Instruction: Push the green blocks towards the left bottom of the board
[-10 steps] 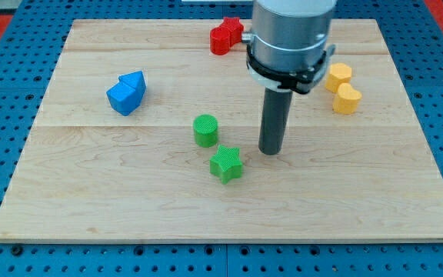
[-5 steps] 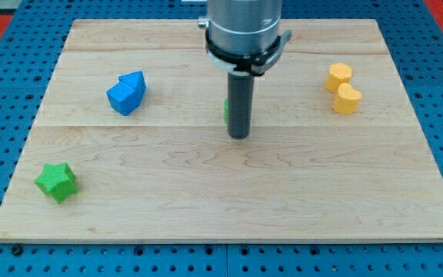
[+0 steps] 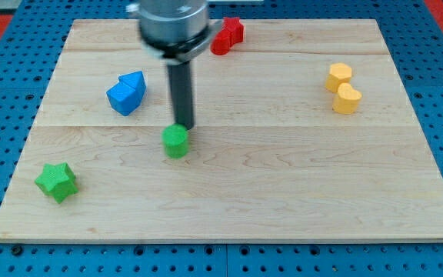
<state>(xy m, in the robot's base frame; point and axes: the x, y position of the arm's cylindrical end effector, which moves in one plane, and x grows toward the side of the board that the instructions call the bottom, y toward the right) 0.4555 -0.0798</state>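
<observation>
In the camera view, my tip is down on the wooden board, touching the upper right edge of the green cylinder, near the board's middle. I have only a rod, so nothing is gripped. The green star block lies at the view's bottom left corner of the board, well apart from the cylinder. Two blue blocks sit together at the view's upper left, red blocks at the top, two yellow blocks at the right.

grey cyl. arm housing, black collar, dark rod, my tip
</observation>
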